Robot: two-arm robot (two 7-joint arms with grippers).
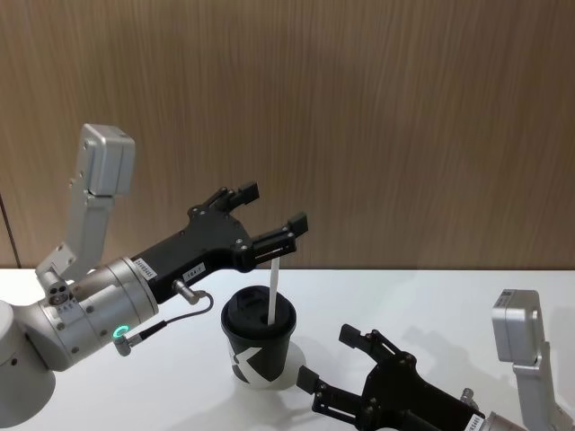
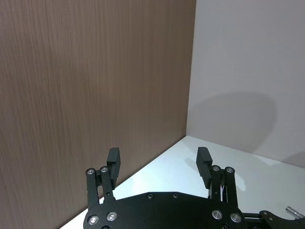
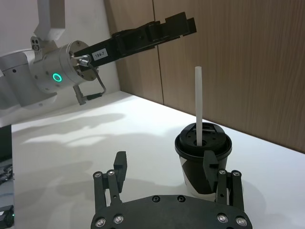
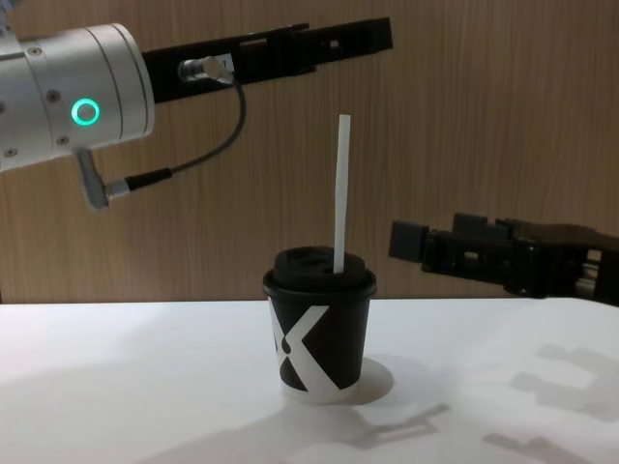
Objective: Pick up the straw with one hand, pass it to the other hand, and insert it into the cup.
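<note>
Above the cup [image 1: 259, 345], the left gripper [image 1: 269, 215] is held with its jaws spread wide and nothing between them; in the chest view the same gripper [image 4: 372, 36] is seen well clear of the straw's top end, its silver cylindrical wrist and green ring behind it at the view's left. From the left wrist view the two fingertips [image 2: 113, 158] are seen far apart one against the wood-panelled wall and the other against the white table. The straw [image 4: 339, 193] is seen standing nearly upright in the hole of the cup's black domed lid, most of its length rising above the lid. The cup [image 4: 320, 333] is set upright on the white table [image 4: 145, 387], its white X mark facing forward. To the cup's right, the right gripper [image 4: 426, 244] is held level, near the cup but apparently apart from it, with its jaws likewise open and empty.
</note>
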